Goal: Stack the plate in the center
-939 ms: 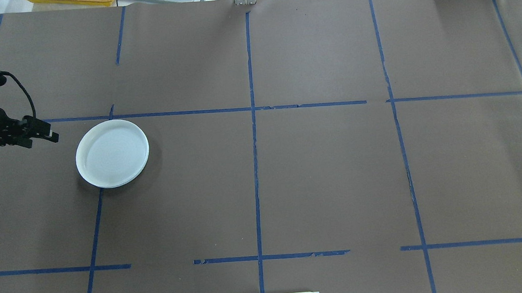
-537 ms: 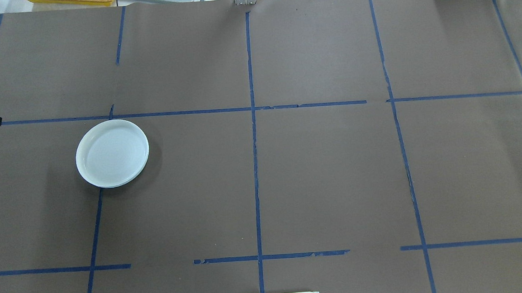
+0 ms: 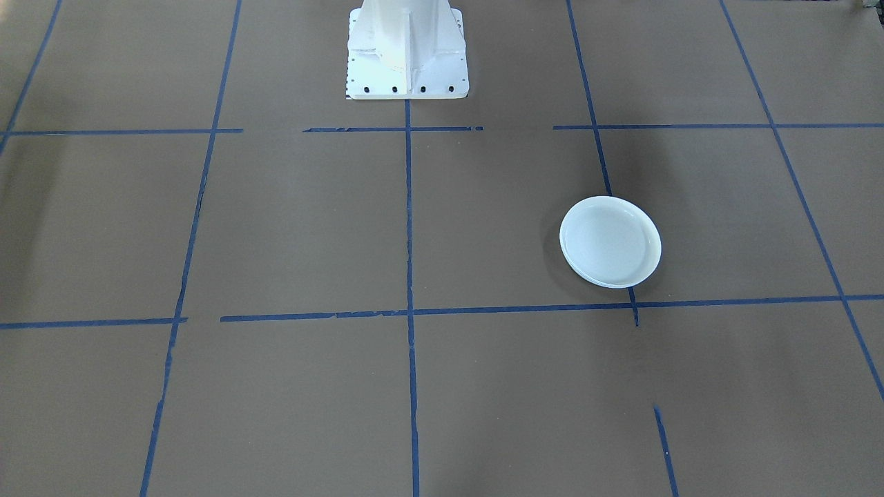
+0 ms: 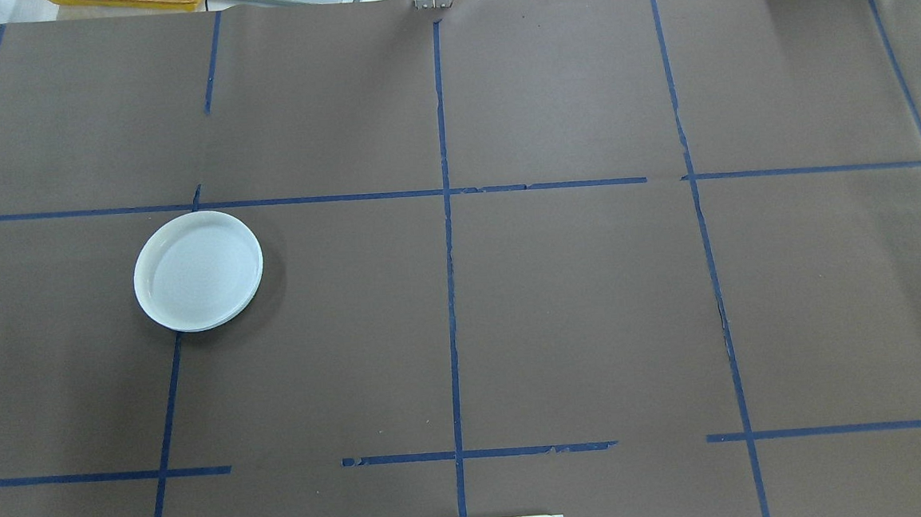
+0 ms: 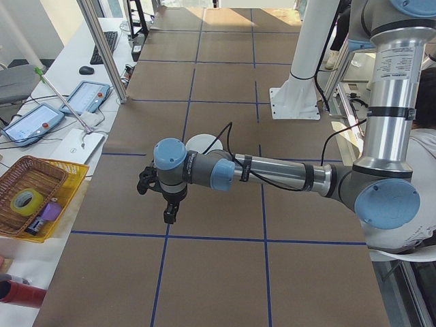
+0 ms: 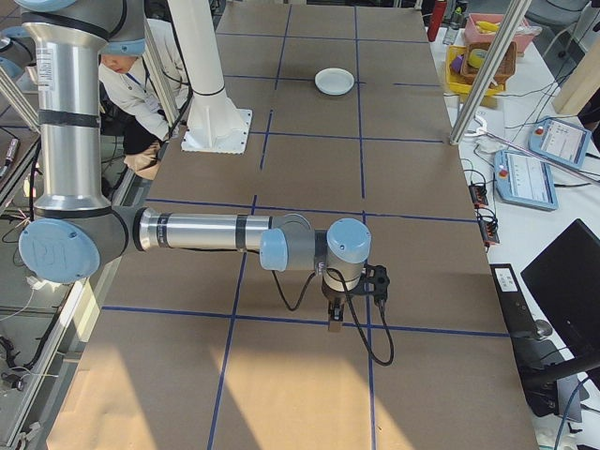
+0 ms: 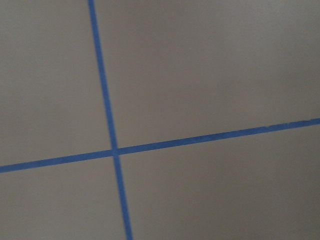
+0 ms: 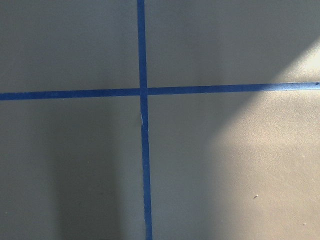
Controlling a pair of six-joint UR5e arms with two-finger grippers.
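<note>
The stacked white plates (image 4: 198, 270) rest on the table's left side, left of the central blue tape line (image 4: 448, 251), apparently already stacked, while both grippers, visible only in side views, have indeterminable jaw states.

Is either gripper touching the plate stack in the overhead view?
No. The overhead view shows the white plate stack sitting alone on the brown table, with no gripper anywhere in frame.

The near left arm (image 5: 272, 174) stretches across the brown table (image 5: 218, 272), its tool (image 5: 170, 214) pointing down, partly hiding a white plate (image 5: 201, 143).
</note>
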